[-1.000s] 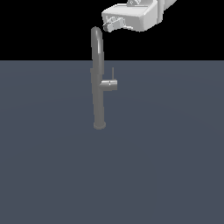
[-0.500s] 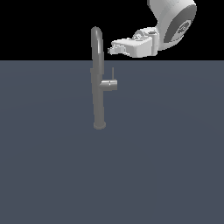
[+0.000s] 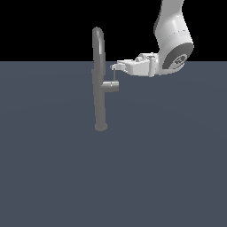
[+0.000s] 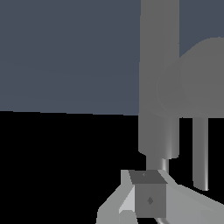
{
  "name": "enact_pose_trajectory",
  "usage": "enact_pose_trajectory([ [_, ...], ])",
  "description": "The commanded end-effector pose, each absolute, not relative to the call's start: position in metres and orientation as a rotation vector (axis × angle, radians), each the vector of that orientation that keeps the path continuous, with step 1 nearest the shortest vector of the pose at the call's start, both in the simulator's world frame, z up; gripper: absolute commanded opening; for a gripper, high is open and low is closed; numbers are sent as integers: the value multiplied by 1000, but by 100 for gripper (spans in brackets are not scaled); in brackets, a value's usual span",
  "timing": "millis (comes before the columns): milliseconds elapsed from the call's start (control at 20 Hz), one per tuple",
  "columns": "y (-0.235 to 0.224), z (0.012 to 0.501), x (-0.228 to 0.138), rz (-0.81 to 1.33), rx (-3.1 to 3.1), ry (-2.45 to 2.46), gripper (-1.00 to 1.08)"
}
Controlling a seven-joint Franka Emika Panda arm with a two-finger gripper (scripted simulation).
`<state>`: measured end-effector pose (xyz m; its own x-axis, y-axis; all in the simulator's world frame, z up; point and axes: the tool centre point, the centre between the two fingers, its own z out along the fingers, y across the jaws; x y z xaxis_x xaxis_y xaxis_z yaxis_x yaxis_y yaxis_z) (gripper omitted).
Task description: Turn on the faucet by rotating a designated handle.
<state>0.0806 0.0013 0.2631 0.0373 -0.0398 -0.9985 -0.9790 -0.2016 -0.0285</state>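
The handle, a thin upright lever on a short stub on the faucet at the exterior view's right side, stood touching or just under the tool, whose finger spacing I could not tell.
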Motion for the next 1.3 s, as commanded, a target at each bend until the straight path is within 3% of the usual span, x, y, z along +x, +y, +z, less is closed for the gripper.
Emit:
enact_pose_trajectory([
  [0,2,255,84,1324,-1359,1126,-100],
  [650,3,248,85,1334,-1325,1135,-100],
  [1250,-1,260,60,1334,-1325,1135,-100],
])
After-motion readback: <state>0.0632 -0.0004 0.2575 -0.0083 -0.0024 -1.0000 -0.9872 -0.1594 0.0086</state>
